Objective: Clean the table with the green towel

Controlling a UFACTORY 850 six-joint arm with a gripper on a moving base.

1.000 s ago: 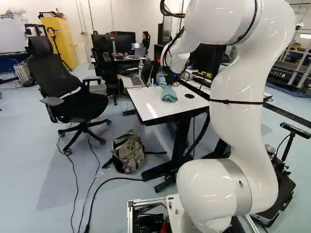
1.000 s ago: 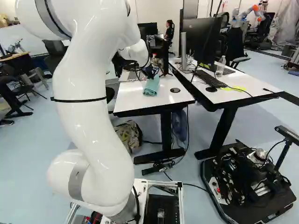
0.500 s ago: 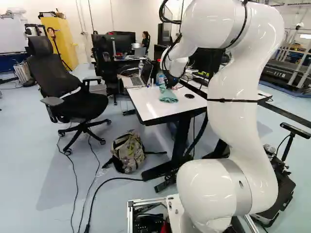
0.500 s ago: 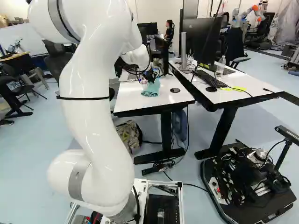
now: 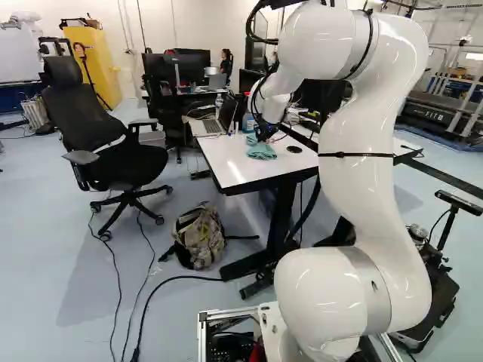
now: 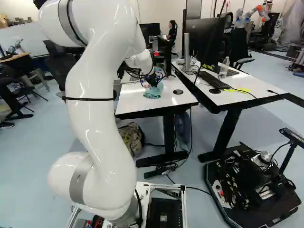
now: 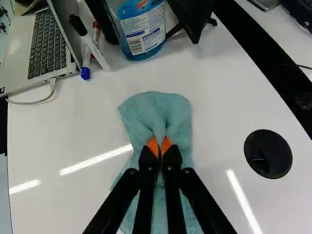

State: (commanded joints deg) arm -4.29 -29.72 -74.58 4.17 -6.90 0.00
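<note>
Gripping a raised fold of the green towel (image 7: 170,109), the gripper (image 7: 159,146) is clenched, with cloth pinched between its orange pads (image 7: 152,145). Since a second ago it has been lowered by the arm (image 5: 355,188); the towel, bunched tall then, has been let down and now lies low on the surface (image 7: 214,73). The base has not been moved. For the task, this means that the cloth seems to have been brought into wiping position; a sweep with light downward pressure is probably called for next.

The towel is a soft blue-green, with a textured weave. It is gathered at the grip, with a rounded, folded lobe spread ahead of the gripper and a longer part running back beneath it. Because it is held by a narrow fold, it might be bunched up rather than kept flat during a stroke.

Beyond the lobe, apart from it, a bottle of blue liquid (image 7: 141,29) is stood near some markers (image 7: 101,54) and an open laptop (image 7: 44,48); these could be knocked by a long forward stroke. A round black cover (image 7: 268,153) is set into the surface, to one side of the towel. Farther out, a backpack (image 5: 200,235) is seen on the floor, near an office chair (image 5: 113,151).
</note>
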